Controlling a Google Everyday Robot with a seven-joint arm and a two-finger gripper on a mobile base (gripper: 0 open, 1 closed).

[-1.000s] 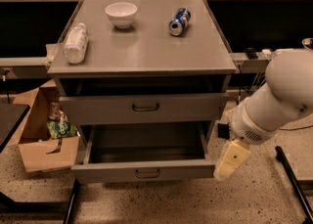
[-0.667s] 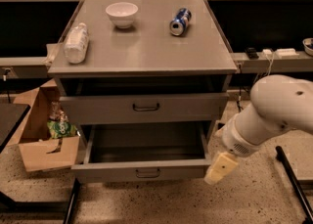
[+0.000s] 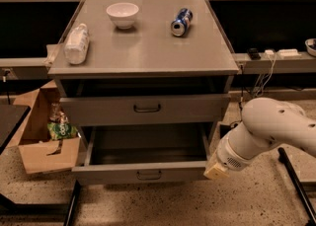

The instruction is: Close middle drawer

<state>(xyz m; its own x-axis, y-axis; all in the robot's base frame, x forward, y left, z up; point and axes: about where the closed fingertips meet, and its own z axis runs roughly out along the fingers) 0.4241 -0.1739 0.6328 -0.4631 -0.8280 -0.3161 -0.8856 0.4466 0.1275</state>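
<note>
The middle drawer (image 3: 143, 173) is pulled far out of the grey cabinet (image 3: 148, 57). Its low front panel carries a small dark bar handle (image 3: 149, 174), and its long shallow tray (image 3: 148, 146) shows nothing inside. Above it sits the drawer with the taller front panel (image 3: 147, 109). My gripper (image 3: 216, 170), a cream-coloured tip at the end of the white arm (image 3: 266, 131), is at the right end of the middle drawer's front panel, close to or touching its corner.
On the cabinet top lie a white bowl (image 3: 122, 14), a blue can on its side (image 3: 180, 21) and a plastic bottle (image 3: 76, 44). An open cardboard box (image 3: 42, 141) with a green bag stands left of the cabinet. A dark bar (image 3: 296, 185) lies on the floor at right.
My arm has swung left and down, bringing the gripper tip from beside the cabinet to the right end of the middle drawer's front panel. The drawer has not visibly moved.
</note>
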